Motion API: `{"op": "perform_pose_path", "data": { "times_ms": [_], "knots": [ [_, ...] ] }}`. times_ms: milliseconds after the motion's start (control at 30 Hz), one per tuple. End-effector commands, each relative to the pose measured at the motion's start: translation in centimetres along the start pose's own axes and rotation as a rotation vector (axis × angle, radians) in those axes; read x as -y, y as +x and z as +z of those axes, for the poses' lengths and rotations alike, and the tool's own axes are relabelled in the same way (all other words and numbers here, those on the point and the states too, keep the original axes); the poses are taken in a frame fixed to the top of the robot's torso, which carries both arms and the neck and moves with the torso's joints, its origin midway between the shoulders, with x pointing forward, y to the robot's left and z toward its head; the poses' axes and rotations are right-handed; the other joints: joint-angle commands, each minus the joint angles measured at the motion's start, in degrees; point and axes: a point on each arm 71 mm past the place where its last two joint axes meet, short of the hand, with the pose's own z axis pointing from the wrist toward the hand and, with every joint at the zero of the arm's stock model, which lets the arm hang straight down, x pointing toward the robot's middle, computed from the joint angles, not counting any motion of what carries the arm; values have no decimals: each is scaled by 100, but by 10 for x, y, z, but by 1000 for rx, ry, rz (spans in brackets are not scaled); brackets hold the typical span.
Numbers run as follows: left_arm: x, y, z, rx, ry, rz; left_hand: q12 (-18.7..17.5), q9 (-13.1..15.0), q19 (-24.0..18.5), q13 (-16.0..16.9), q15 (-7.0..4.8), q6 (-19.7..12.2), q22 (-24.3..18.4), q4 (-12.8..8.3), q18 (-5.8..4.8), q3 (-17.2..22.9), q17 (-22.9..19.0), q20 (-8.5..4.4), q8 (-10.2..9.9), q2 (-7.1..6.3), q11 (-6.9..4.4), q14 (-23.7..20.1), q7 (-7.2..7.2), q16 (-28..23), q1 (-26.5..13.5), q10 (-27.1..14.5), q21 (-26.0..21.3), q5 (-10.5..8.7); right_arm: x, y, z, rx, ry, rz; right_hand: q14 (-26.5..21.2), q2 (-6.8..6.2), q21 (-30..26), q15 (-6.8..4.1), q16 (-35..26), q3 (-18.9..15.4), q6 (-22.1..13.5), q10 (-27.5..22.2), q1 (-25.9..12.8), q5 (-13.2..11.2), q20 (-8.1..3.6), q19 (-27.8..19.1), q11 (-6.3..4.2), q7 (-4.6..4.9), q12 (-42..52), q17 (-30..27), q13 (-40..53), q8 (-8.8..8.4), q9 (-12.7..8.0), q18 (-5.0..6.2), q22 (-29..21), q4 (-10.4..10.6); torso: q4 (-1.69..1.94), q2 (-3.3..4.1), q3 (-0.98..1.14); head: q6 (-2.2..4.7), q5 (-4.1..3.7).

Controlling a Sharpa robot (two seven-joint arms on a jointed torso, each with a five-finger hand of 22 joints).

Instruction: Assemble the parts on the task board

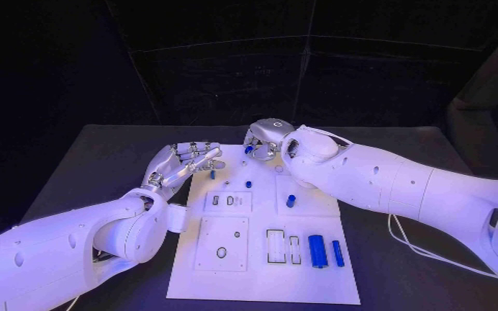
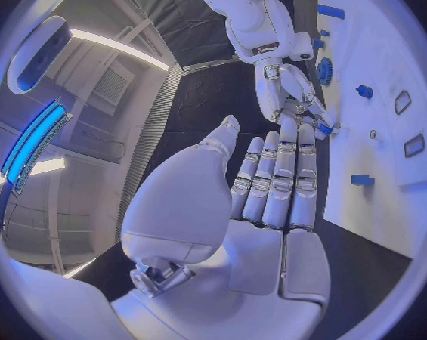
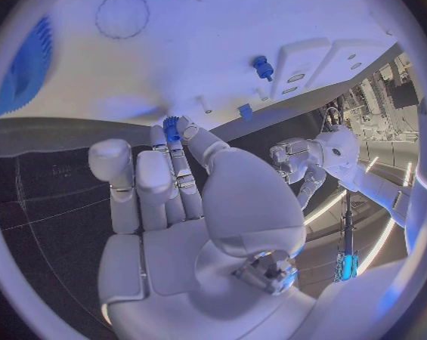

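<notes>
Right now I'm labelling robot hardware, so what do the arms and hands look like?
Both arms are smooth, rounded white shells dotted with small dark holes. The left hand and right hand are silver with segmented fingers and pale pads. A thin white cable trails beside the right arm.

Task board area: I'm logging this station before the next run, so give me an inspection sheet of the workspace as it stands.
Surface: black table, task board lying flat in the middle.
Job's things: two blue cylinders lie side by side near the board's right edge; a small blue part stands mid-board; more small blue parts near the far end.
Clutter: nothing seen.
Hands: left hand holds nothing, fingers straight, at the board's far left edge; right hand pinches a small blue toothed part over the far end.
Cables: white cable beside the right arm.
Surroundings: dark backdrop.
</notes>
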Motion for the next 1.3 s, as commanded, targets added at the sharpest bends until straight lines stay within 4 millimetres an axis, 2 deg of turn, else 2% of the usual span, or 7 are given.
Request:
{"op": "perform_pose_path", "data": {
  "times_ms": [33,333,600,967,1100,1267,1300],
  "knots": [
    [1,2,1,-17,5,-7,-38,-6,29,-7,19,-5,-9,-41,33,-4,6,5,-35,36,16,25,40,-39,-19,12,6,23,0,2,2,-34,15,-26,28,-88,15,50,9,52,-80,-67,-20,-27,-1,-58,10,6,-38,-31,-6,-14,-6,-53,-28,20,0,7,2,-1,-3],
    [1,2,1,-22,1,-11,-45,-7,29,-7,21,-8,-12,-43,33,-5,8,6,-39,40,19,22,42,-44,-22,9,2,24,1,2,4,-26,36,-40,-46,-313,-76,125,-97,121,-387,-389,-115,-53,60,-210,103,93,-42,-251,-16,-29,-32,-20,-218,162,2,12,4,10,-7],
    [1,1,1,-24,0,-12,-45,-7,29,-7,21,-8,-12,-43,33,-5,8,6,-39,40,19,22,42,-44,-22,9,2,24,0,-1,2,7,28,-36,-158,-627,-392,214,-319,-239,-1187,-1071,-137,-35,156,-527,210,175,20,-656,-8,-25,-36,78,-758,411,-3,14,11,14,-1],
    [2,-3,0,-18,0,-8,-56,-9,27,-8,24,-14,-19,-51,32,-5,10,9,-46,46,22,17,46,-55,-23,3,-5,24,28,-17,-36,69,61,69,-14,-608,-135,135,-20,-460,-906,-349,-67,245,106,-218,101,142,567,-213,131,84,16,0,-323,657,-67,0,26,46,-8],
    [3,-4,0,-16,1,-6,-56,-9,27,-8,24,-14,-19,-51,32,-5,10,9,-46,46,22,17,46,-55,-23,3,-5,24,49,-24,-58,30,123,150,108,-902,142,8,373,-887,-1005,449,-307,610,-16,45,-60,39,1135,353,458,52,0,-76,101,991,-118,-15,39,61,-21],
    [3,-5,0,-15,0,-6,-58,-9,26,-8,25,-15,-20,-54,32,-5,11,9,-47,46,23,17,45,-57,-22,3,-6,24,69,-24,-78,-58,195,185,174,-943,503,-56,726,-1686,-1079,695,-218,851,-152,362,-188,-89,2229,847,1433,106,7,-173,708,1579,-151,-26,51,75,-29],
    [3,-6,0,-15,0,-5,-58,-9,26,-8,25,-15,-20,-54,32,-5,11,9,-47,46,23,17,45,-57,-22,3,-6,24,74,-24,-82,-78,211,174,196,-959,604,-79,851,-1963,-1128,643,-163,841,-136,440,-195,-29,2669,1044,1854,119,6,-217,889,1802,-165,-27,57,78,-26]
  ]
}}
